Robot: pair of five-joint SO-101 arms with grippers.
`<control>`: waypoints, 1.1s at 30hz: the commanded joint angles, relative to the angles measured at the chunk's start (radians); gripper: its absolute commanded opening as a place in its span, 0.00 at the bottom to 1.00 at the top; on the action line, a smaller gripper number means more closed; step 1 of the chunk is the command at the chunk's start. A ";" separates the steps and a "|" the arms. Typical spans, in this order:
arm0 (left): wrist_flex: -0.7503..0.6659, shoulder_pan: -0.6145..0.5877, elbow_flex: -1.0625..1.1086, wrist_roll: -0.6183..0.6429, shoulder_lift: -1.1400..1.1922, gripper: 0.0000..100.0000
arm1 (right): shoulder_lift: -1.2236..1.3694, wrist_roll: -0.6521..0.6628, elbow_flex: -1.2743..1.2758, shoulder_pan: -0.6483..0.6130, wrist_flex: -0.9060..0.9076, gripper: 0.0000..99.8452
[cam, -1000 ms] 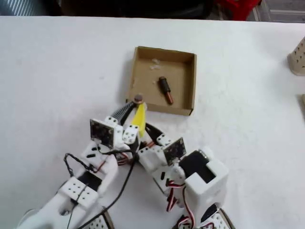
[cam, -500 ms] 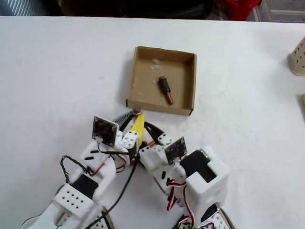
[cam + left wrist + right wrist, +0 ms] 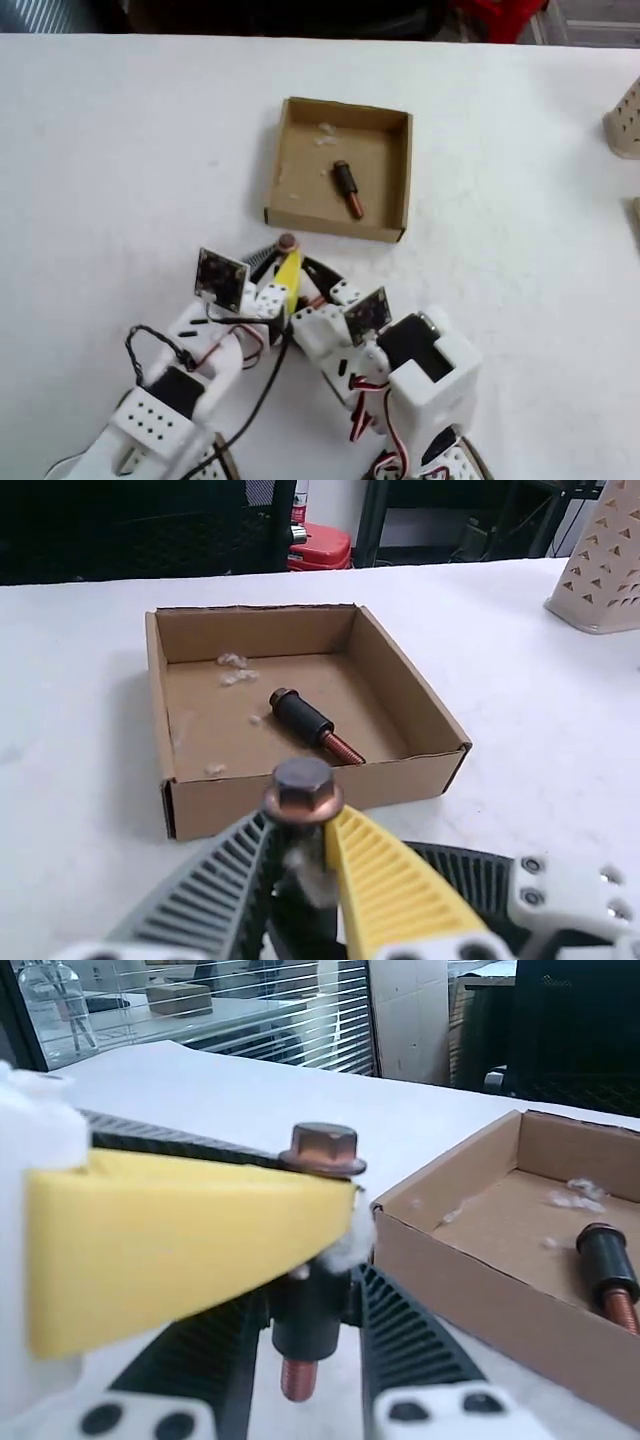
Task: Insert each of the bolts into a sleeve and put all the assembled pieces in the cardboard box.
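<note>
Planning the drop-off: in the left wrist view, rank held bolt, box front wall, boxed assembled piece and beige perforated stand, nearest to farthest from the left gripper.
1. held bolt, clamped in the left gripper.
2. cardboard box front wall, just ahead.
3. assembled piece, on the box floor.
4. beige perforated stand, far off at the table's edge.

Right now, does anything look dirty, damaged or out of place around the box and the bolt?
Yes: white fluff lies on the floor of the cardboard box, near its far wall, and another tuft clings to the left gripper just below the head of the bolt it clamps. Nothing looks damaged.
</note>
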 commanded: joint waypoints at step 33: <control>0.124 -0.191 0.002 -0.006 -0.018 0.35 | -0.010 -0.011 0.006 0.024 -0.027 0.02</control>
